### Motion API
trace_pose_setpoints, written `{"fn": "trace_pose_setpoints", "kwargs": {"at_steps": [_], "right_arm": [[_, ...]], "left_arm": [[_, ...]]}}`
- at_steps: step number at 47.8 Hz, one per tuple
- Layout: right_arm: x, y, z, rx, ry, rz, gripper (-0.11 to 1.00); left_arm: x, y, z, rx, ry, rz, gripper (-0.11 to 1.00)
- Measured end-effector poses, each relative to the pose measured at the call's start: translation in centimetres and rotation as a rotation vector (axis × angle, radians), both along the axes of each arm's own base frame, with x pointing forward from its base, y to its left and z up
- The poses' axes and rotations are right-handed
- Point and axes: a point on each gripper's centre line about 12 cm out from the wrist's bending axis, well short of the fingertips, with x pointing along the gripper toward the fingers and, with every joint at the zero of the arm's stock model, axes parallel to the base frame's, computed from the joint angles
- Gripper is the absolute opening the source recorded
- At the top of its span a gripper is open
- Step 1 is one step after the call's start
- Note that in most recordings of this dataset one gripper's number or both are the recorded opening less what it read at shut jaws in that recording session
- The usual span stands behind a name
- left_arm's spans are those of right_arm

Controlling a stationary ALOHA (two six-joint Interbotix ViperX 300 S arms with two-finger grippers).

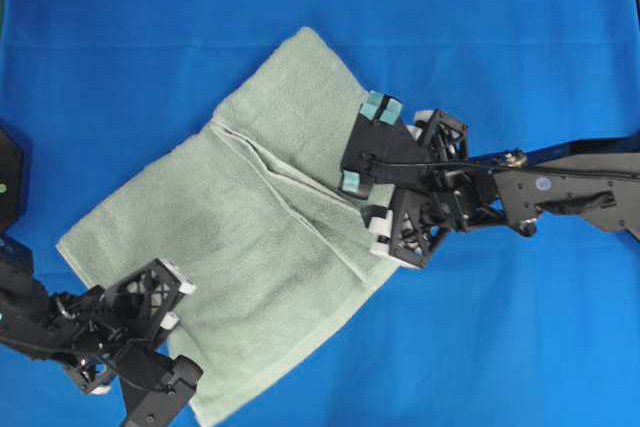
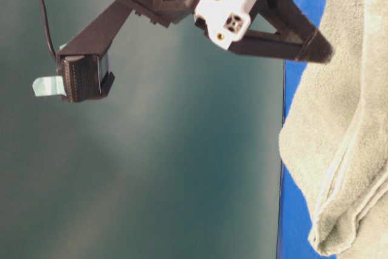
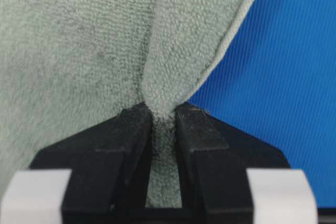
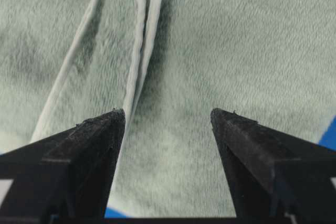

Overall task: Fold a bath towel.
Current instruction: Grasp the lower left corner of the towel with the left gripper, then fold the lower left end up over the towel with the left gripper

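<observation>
Covering the whole desk (image 1: 520, 37), bright blue cloth carries the bath towel (image 1: 250, 217) diagonally at centre; the left gripper (image 3: 164, 116) pinches its lower-left edge, right gripper (image 4: 168, 116) jaws spread above it.

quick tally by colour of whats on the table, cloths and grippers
Pale sage-green terry bath towel: 1
Bright blue cloth table cover: 1
Black robot grippers: 2, the left gripper pinching the towel's edge, the right gripper open over the towel
Total: 4
</observation>
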Motion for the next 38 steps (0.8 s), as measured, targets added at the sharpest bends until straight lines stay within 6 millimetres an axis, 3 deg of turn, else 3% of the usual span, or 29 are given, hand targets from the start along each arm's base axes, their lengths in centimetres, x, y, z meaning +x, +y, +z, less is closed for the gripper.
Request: {"fn": "trace_pose_setpoints", "kwargs": {"at_steps": [8, 14, 19, 29, 33, 38], "right_arm": [[-2.1, 0.5, -0.1, -0.001, 0.022, 0.006, 0.66], [-3.8, 0.4, -0.3, 0.011, 0.028, -0.015, 0.66], [-5.6, 0.1, -0.4, 0.018, 0.028, -0.025, 0.66], [-8.9, -0.1, -0.4, 0.032, 0.017, -0.029, 0.66], [-10.0, -0.3, -0.2, 0.042, 0.003, -0.037, 0.66], [-11.0, -0.5, -0.1, 0.047, -0.007, -0.044, 0.66]], "left_arm": [[0.7, 2.2, 4.4, 0.165, 0.069, 0.029, 0.10], [2.9, 4.7, 7.8, 0.237, 0.081, -0.036, 0.10], [6.5, 7.8, 9.8, 0.268, 0.047, -0.111, 0.10], [15.1, 14.5, 11.7, 0.346, -0.058, -0.260, 0.10], [18.6, 16.9, 11.6, 0.360, -0.099, -0.288, 0.10], [21.7, 19.1, 10.0, 0.333, -0.116, -0.280, 0.10]]}}
